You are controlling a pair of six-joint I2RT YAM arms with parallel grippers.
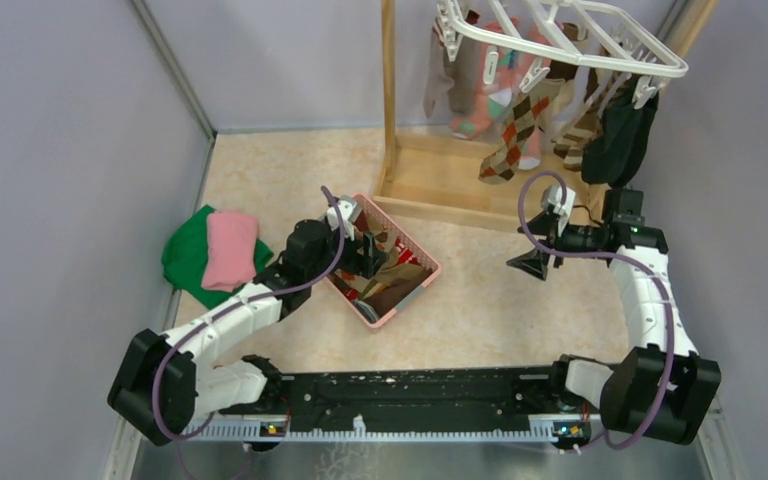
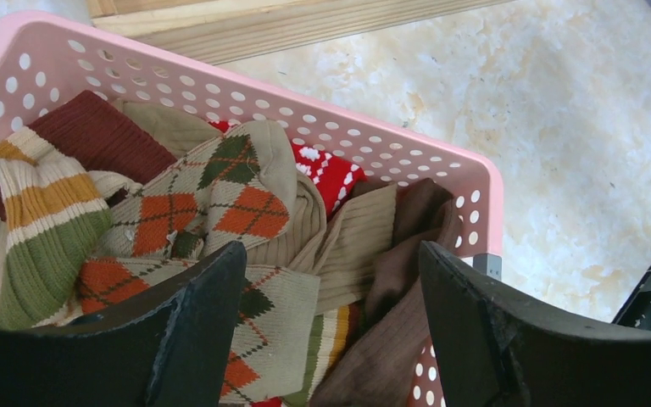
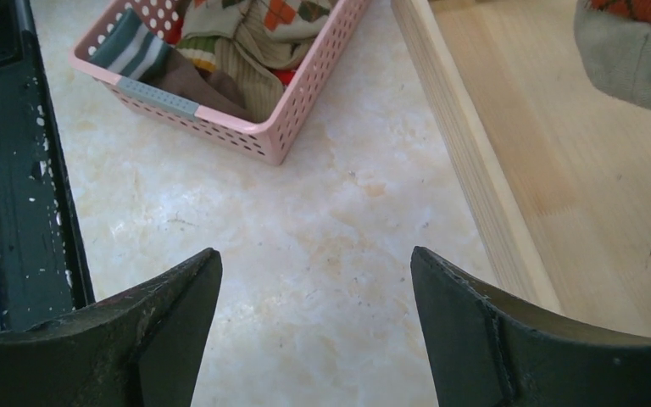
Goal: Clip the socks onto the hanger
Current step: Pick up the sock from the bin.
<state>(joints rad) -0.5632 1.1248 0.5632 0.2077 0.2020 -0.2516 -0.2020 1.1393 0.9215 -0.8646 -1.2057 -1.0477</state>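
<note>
Left wrist, left tool [image 2: 331, 254] above socks [image 2: 220, 199], jaws spread

Bright, even light is cast from above; only faint, soft shadows are thrown on the pale marbled tabletop [image 1: 480, 310]. Wrist views are rendered sharp.

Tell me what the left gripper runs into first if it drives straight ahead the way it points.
The left gripper, jaws open, aims into the pink basket; it would likely meet the beige ribbed sock first, beside the argyle sock.
</note>
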